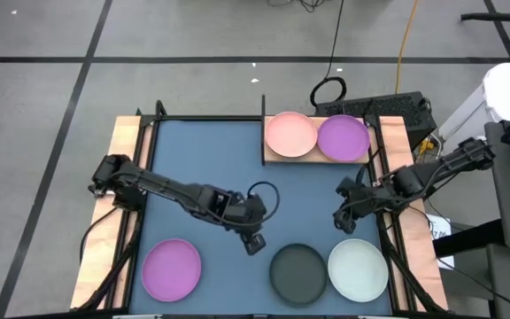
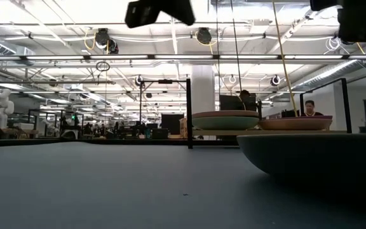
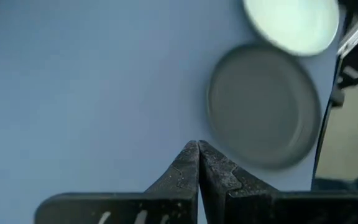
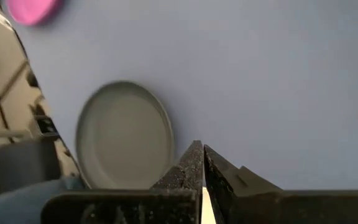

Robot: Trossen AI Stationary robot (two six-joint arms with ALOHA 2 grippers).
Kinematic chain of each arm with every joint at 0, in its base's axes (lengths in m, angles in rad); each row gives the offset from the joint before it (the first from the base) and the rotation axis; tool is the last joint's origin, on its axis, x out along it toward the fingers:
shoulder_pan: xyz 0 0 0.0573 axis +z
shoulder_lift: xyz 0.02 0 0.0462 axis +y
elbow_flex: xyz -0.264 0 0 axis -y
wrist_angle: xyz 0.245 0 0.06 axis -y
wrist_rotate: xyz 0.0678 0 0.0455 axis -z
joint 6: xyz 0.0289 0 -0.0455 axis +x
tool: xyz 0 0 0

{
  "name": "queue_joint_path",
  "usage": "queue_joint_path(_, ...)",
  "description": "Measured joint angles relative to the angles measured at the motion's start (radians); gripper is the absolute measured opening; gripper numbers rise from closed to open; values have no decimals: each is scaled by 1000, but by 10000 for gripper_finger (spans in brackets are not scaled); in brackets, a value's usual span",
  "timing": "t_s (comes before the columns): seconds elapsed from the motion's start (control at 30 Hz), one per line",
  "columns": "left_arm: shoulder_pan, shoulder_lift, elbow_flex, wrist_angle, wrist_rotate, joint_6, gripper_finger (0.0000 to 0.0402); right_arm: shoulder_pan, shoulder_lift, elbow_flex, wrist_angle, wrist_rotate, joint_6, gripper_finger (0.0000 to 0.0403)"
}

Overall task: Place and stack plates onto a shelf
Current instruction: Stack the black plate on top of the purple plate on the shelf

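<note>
The light-wood shelf [image 1: 271, 158] lies at the mat's far edge, with its black rail [image 1: 263, 124] on its left end. A pink plate [image 1: 290, 135] and a purple plate [image 1: 343, 138] rest on it side by side. Along the near edge lie a purple plate [image 1: 172, 269], a black plate [image 1: 298, 273] and a mint plate [image 1: 358, 268]. My left gripper [image 1: 253, 241] hovers shut above the mat, just left of the black plate [image 3: 263, 106]. My right gripper [image 1: 343, 220] hovers shut above the mat, just beyond the mint plate [image 4: 124, 134]. Neither touches a plate.
The dark-blue mat [image 1: 202, 159] is bare across its middle and far left. Wooden strips [image 1: 124, 151] border the table's sides. Cables and a black box [image 1: 388, 106] lie behind the shelf. In the low view the black plate [image 2: 316, 159] looms close on the right.
</note>
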Motion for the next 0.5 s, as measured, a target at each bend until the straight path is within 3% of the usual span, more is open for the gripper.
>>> queue_joint_path(0.23, -32, 0, 0, -157, 76, 16, 3, 34, 43, 0, 1, -29, -15, 0)
queue_joint_path(0.5, -44, -1, -45, -227, 77, 161, 3, 84, 116, 0, 30, -110, 57, 0)
